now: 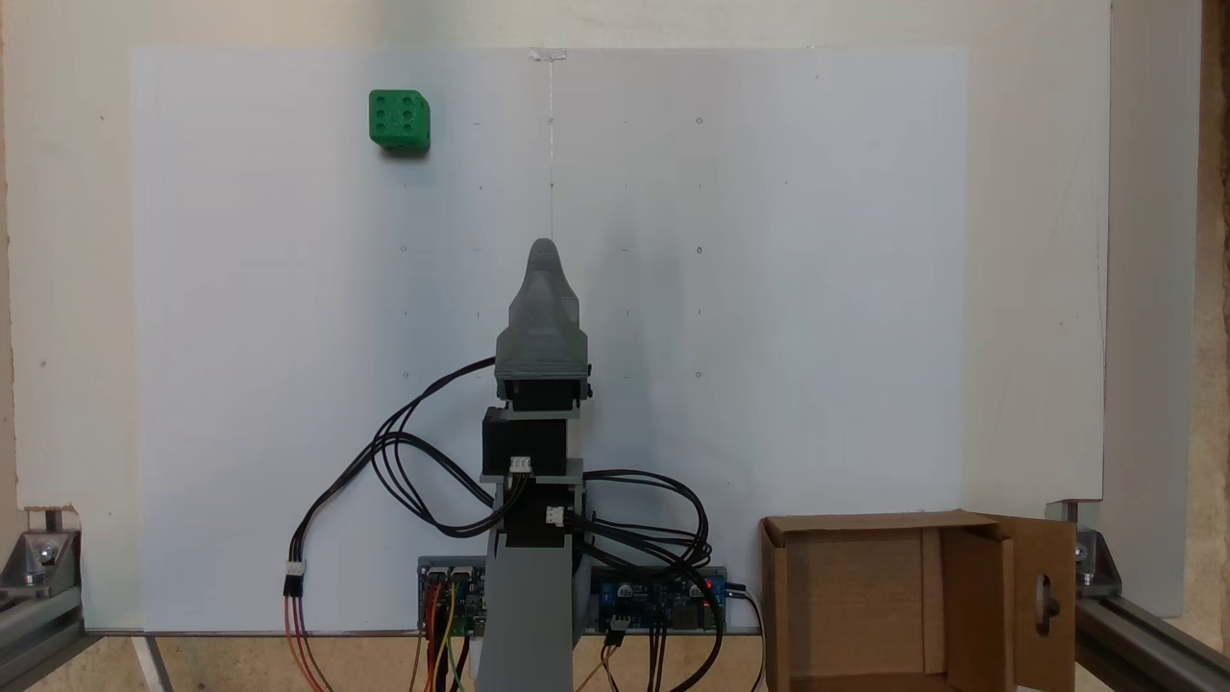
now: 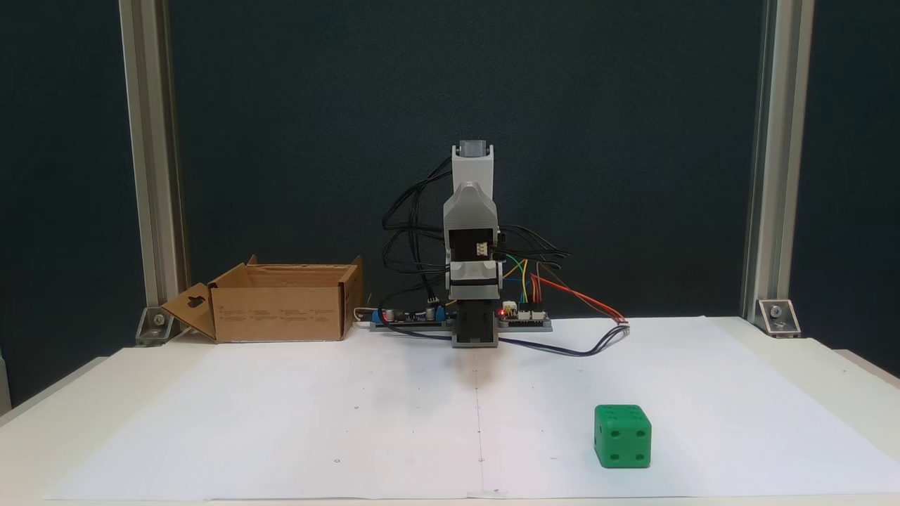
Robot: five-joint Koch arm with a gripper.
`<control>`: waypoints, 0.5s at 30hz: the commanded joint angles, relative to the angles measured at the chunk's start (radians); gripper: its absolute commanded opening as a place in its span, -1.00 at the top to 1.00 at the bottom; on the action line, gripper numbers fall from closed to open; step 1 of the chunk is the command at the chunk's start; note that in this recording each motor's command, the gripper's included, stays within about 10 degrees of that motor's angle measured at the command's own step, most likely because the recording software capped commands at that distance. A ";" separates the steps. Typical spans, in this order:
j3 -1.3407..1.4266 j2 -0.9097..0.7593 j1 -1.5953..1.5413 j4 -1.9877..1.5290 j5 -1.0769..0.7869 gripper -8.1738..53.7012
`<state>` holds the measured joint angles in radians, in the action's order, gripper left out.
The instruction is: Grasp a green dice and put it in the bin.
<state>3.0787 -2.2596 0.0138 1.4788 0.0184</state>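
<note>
Brown cardboard bin at the table's corner beside the arm's base, flaps open, nothing visible inside. Green dice alone on white paper, well apart from bin and arm. Gripper folded above base; jaw opening impossible to tell.

The green dice is a small bright green cube with rounded edges and recessed pips of the same colour. It rests flat on the white sheet, its top face showing 6 pips, well apart from the bin. The bin is a brown corrugated cardboard box, open, flaps spread, 1 flap with an oval cut-out.
</note>
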 commanded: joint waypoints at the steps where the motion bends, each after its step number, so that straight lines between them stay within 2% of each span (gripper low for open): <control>1: 0.051 -0.104 0.032 -0.175 -0.029 -0.71; 15: 0.051 -0.104 0.031 -0.252 -0.029 -0.71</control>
<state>3.0787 -2.2596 0.0383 1.2103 0.0184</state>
